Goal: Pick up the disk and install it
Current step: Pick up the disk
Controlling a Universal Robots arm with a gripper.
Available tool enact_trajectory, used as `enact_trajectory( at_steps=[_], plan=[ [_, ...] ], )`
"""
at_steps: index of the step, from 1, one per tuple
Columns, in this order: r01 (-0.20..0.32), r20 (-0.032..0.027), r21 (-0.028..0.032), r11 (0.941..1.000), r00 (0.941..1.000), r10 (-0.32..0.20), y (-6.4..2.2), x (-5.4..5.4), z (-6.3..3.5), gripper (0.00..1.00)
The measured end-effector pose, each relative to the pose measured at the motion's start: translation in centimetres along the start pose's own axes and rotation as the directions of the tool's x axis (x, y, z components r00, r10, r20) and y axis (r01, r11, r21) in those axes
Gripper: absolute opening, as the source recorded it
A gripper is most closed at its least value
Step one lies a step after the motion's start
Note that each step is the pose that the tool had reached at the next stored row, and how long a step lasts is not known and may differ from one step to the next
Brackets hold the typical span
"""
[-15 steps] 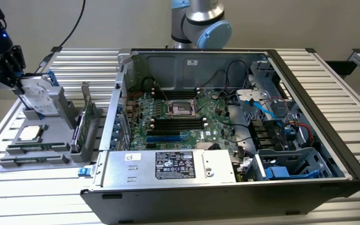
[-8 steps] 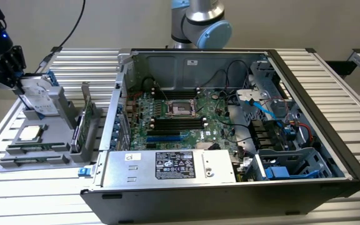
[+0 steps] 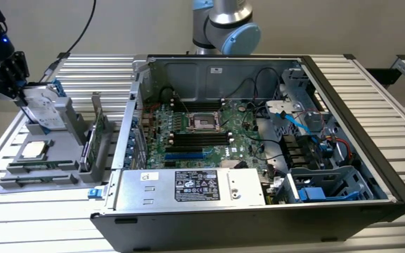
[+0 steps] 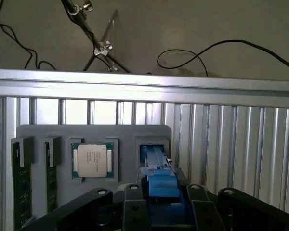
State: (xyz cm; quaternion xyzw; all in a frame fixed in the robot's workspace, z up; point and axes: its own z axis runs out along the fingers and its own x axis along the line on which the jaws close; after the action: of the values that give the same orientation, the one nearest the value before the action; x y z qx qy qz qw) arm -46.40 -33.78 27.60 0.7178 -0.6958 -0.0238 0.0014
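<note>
In the exterior view, nearest at six o'clock, a large silver metal box with a black-and-white label (image 3: 188, 187) sits inside the open black computer case (image 3: 392, 195). The green motherboard (image 3: 195, 132) lies behind it at the centre. At nine o'clock a grey plastic parts tray (image 3: 40, 176) rests on the slatted aluminium table (image 3: 371, 95) and carries a small square silver chip (image 3: 35, 149). At ten o'clock the black gripper (image 3: 25, 100) is clamped on the disk (image 3: 44, 113), a flat silver-grey metal drive in a bright blue plastic carrier. The disk stands upright at the tray's tall holder. In the wrist view the fingers (image 4: 135, 209) press either side of the carrier.
</note>
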Motion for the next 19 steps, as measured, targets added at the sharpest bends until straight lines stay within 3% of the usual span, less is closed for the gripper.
enact_trajectory(
  at_steps=[8,19],
  plan=[
    [0.003,-0.0051,-0.0002,1.0,1.0,-0.003,-0.01,-0.34,0.02,0.33],
    [0.004,-0.0193,-0.0007,1.0,0.9998,-0.004,-0.02,-0.49,0.04,0.33]
  ],
)
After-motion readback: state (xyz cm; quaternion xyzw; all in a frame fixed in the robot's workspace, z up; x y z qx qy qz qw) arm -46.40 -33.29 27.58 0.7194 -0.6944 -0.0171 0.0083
